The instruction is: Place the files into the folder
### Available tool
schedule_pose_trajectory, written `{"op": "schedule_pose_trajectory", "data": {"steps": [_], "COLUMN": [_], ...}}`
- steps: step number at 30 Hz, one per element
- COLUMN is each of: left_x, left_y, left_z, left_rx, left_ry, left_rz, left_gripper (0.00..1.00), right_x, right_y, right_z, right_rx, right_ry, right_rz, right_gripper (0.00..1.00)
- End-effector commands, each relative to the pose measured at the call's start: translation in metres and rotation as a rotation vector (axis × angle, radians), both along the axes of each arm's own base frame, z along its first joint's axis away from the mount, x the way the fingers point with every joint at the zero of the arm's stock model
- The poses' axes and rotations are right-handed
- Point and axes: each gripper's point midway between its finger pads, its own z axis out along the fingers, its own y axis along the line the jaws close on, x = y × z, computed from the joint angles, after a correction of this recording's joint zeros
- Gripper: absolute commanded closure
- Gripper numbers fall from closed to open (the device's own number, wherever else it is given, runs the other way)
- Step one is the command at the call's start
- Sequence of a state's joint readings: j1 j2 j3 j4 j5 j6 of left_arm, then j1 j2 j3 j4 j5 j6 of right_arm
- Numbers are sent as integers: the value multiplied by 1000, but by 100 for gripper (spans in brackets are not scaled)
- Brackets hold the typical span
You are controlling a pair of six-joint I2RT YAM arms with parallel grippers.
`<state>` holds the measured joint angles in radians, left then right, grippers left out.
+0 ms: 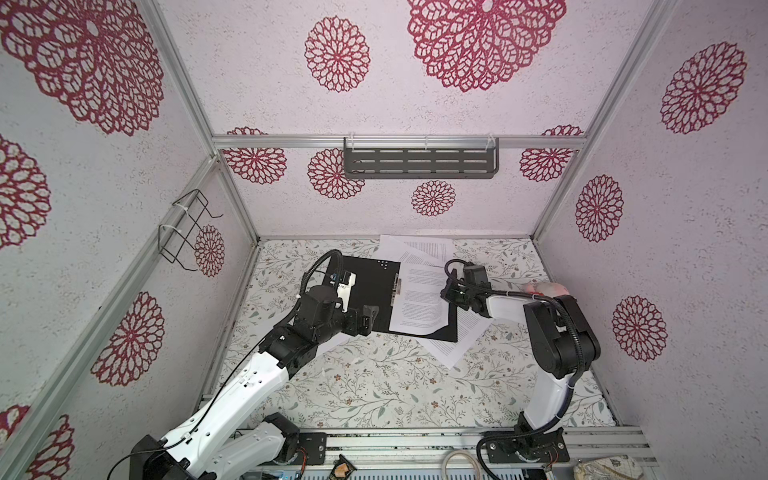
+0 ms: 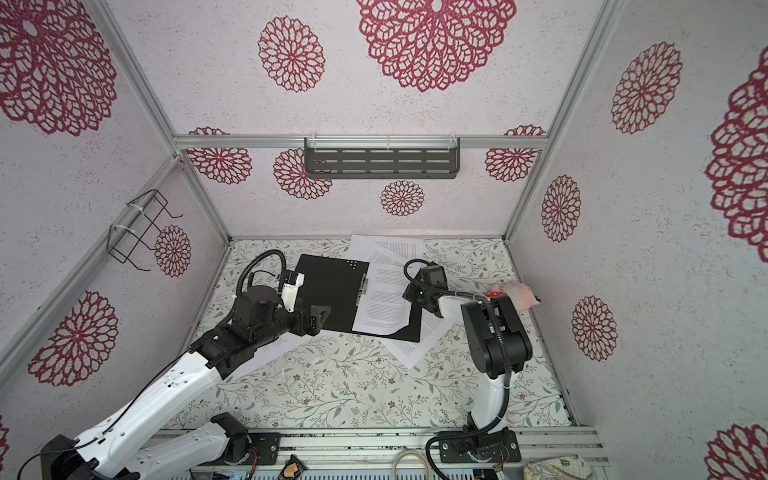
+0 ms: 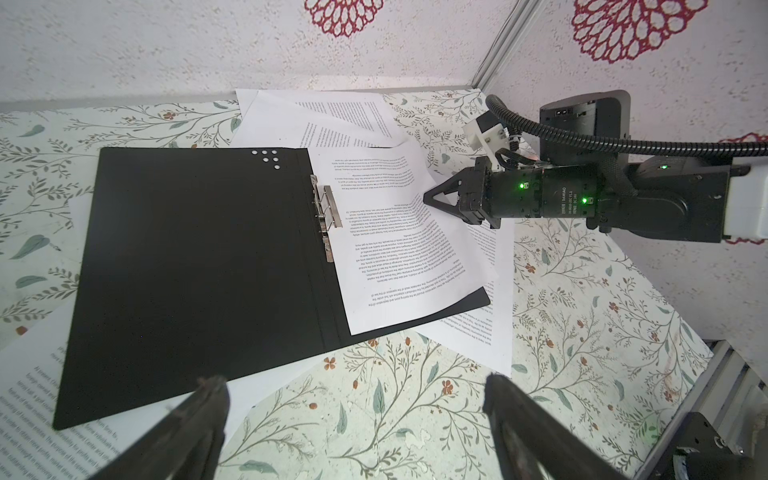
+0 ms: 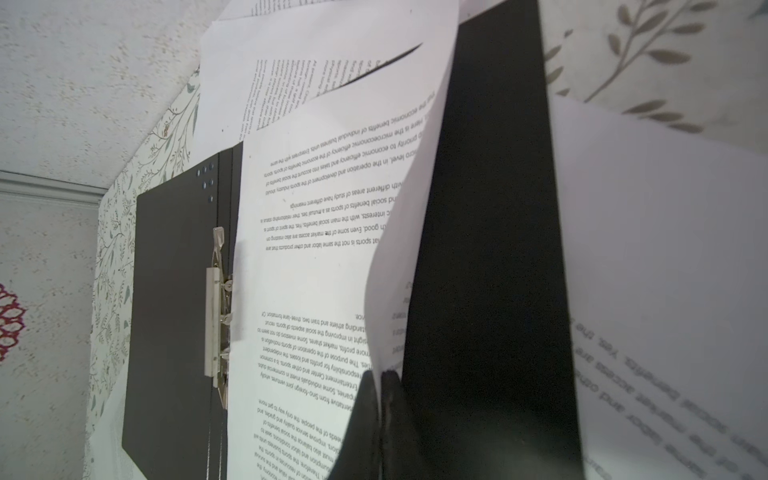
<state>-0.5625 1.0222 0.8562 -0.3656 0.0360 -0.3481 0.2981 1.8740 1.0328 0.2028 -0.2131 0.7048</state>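
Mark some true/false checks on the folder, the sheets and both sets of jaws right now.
1. The folder lies open, black inside up. True.
2. The left jaws grip a sheet. False: they stand open and empty by the folder's near edge.
3. The right jaws are shut on the curled edge of a sheet lying on the folder. True.
4. Every sheet is on the folder. False: loose sheets lie beyond it, and another sheet sticks out from beneath it.
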Motion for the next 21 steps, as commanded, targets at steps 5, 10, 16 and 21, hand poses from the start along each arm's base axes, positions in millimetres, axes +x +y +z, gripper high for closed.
{"op": "schedule_pose_trajectory", "data": {"steps": [5, 10, 16, 21], "left_x": [2, 3, 3, 3], "left_y": [-1, -1, -1, -1], "left_z": [5, 5, 3, 4], "left_rx": [3, 3, 6, 5], "left_ry": [-11, -12, -8, -8], "left_rz": [-6, -4, -5, -4], "left_gripper": [1, 2, 1, 1], "right_x": [10, 10, 10, 9], "right_y": [7, 7, 9, 8], "right_z": [10, 8, 7, 5], "right_rx": [-22, -18, -14, -18], "right_ry": [-30, -24, -19, -12], "right_rz": [33, 37, 40, 41], "right_gripper": [100, 100, 100, 100]}}
